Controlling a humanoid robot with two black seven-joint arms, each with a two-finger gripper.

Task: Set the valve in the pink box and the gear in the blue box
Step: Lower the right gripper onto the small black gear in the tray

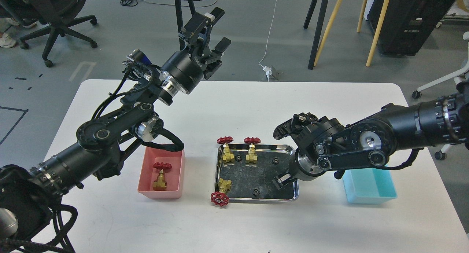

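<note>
One valve (160,176) lies in the pink box (146,174) at the left. Three more valves sit at the steel tray (256,200): two lying at its back left (226,150) (252,151), one lying over its front left corner (221,193). Small black gears lie in the tray (238,157) (274,160) (256,191). My right gripper (280,180) is low over the tray's front right part; its fingers are dark and I cannot tell them apart. The blue box (370,190) stands at the right, partly hidden by my right arm. My left gripper (217,28) is open and empty, high above the table's back edge.
The white table (234,227) carries the bins and the tray in one row. My left forearm hangs over the pink box's back left corner. An office chair (55,18), tripod legs and wooden legs stand on the floor behind the table.
</note>
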